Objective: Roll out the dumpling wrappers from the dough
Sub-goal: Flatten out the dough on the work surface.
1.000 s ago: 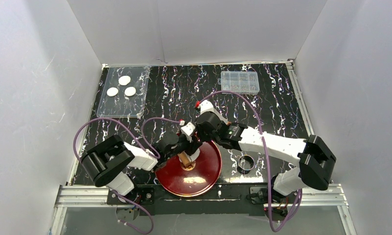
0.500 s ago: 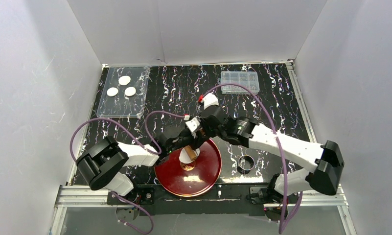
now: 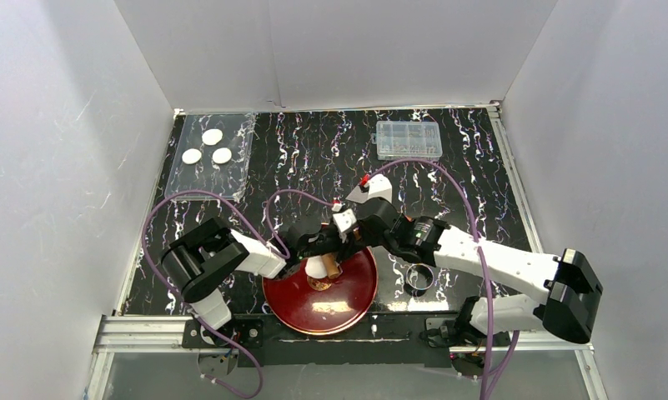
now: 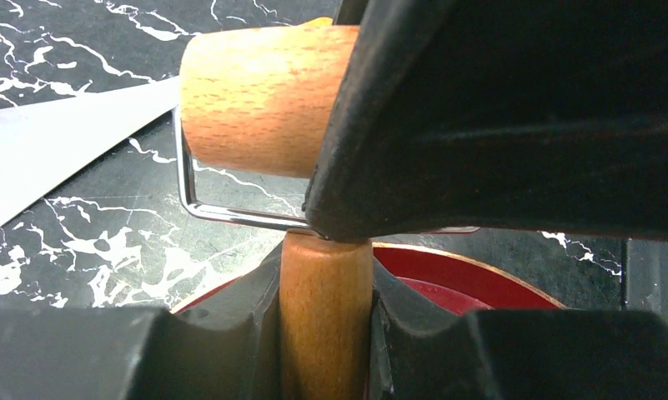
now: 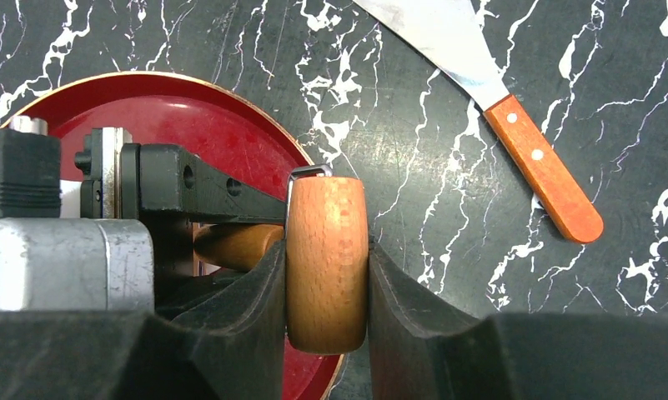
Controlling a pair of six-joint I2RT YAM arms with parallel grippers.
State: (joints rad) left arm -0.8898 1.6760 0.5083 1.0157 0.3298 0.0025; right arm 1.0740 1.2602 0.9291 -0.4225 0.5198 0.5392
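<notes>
Plate, red, round and glossy, sits nearest you at the table's near edge. On it, under the two grippers, lies a soft white lump, the dough by my reading. Its outline is partly hidden, so you cannot tell how flat it is.

Just above the plate both arms meet on one small wooden roller. The left gripper is closed narrow on the round handle. The right gripper is clamped wider across the pale, grained barrel. A thin wire bracket joins handle to barrel.

Step in hand, as I judge it: squaring up or passing the roller before it meets the dough. Let one gripper own the handle and free the barrel so it can turn. Hold the barrel level with the plate and press lightly; soft dough should spread, and a glossy plate may slide.

Right of the plate, a shiny metal ring cutter rests on the black, white-veined tabletop. A flat steel scraper with a riveted wooden handle lies near the plate; which side, I cannot fix.

Far left, a clear plastic tray carries three thin, round white dumpling wrappers, set apart from one another. Far right stands a clear lidded box.
</notes>
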